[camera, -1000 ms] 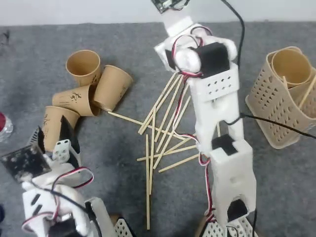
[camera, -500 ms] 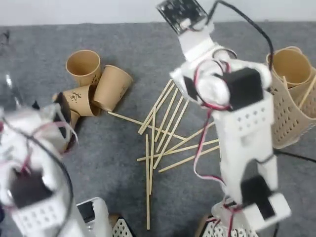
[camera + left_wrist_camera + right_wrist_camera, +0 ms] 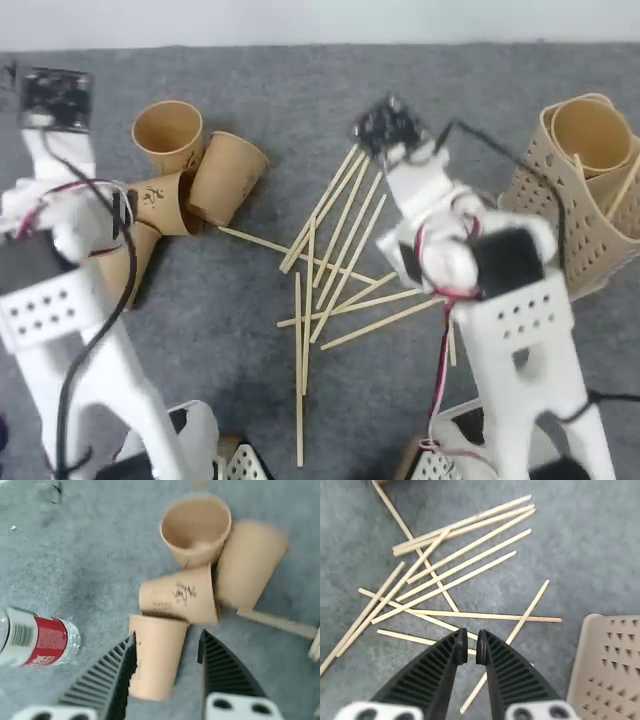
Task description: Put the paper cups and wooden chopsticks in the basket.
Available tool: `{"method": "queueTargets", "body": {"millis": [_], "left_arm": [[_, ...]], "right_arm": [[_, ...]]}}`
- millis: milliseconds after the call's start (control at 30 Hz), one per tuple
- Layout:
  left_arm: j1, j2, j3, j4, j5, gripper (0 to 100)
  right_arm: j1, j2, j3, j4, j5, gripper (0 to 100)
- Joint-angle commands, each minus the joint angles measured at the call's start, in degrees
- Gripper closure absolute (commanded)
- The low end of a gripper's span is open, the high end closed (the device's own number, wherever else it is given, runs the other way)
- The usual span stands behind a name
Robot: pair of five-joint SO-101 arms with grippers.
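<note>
Four paper cups cluster at the left: one upright (image 3: 168, 133) (image 3: 196, 527), two on their sides (image 3: 228, 175) (image 3: 150, 200), and a fourth (image 3: 157, 655) lying well below my part-open left gripper (image 3: 167, 650), untouched. My left arm (image 3: 60, 300) stands over that cup. Several wooden chopsticks (image 3: 330, 260) (image 3: 460, 570) lie scattered mid-table. My right gripper (image 3: 471, 639) hangs well above them, shut with nothing in it; its arm (image 3: 500, 300) is beside the pile. The beige basket (image 3: 545, 235) (image 3: 612, 655) at the right holds a cup (image 3: 590, 130) and some chopsticks (image 3: 625, 185).
A plastic bottle with a red label (image 3: 35, 640) lies on the grey carpet beside the cups. One long chopstick (image 3: 298, 370) points toward the near edge. The arm bases stand at the near edge.
My left arm moved a little farther out over the cups. My right arm drew back from the far side to well above the chopstick pile.
</note>
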Motion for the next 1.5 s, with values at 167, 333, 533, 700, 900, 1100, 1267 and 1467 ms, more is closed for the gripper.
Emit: {"method": "queueTargets", "body": {"millis": [167, 333, 533, 700, 900, 1100, 1267, 1467], "left_arm": [[-2.55, 12.13, -4.97, 1.41, -26.9, 80], [-7.21, 20.22, -15.87, -2.64, -34.29, 80], [-13.54, 31.91, -22.46, -13.1, -34.55, 80], [-18.11, 39.74, -22.2, -12.75, -39.65, 80], [-17.32, 47.82, -22.2, -10.9, -39.65, 80], [-14.77, 54.33, -22.2, -11.34, -39.65, 83], [-10.11, 55.47, -21.76, -6.24, -37.71, 90], [-3.87, 54.33, -21.85, 3.25, -37.19, 90]], "right_arm": [[0.4, -16.13, 31.65, -17.19, 0.79, 94.0], [0.4, -17.19, 41.32, -23.96, 0.26, 94.0], [0.4, -17.63, 48.62, -31.87, 0.18, 94.0], [0.4, -17.63, 50.02, -33.54, 0.18, 94.0], [0.4, -17.63, 50.11, -33.63, 0.09, 94.0], [0.4, -17.63, 50.46, -33.54, 0.09, 94.0], [0.4, -17.63, 50.46, -33.71, 0.09, 94.0], [0.48, -17.63, 50.46, -34.33, 0.09, 94.0]]}}
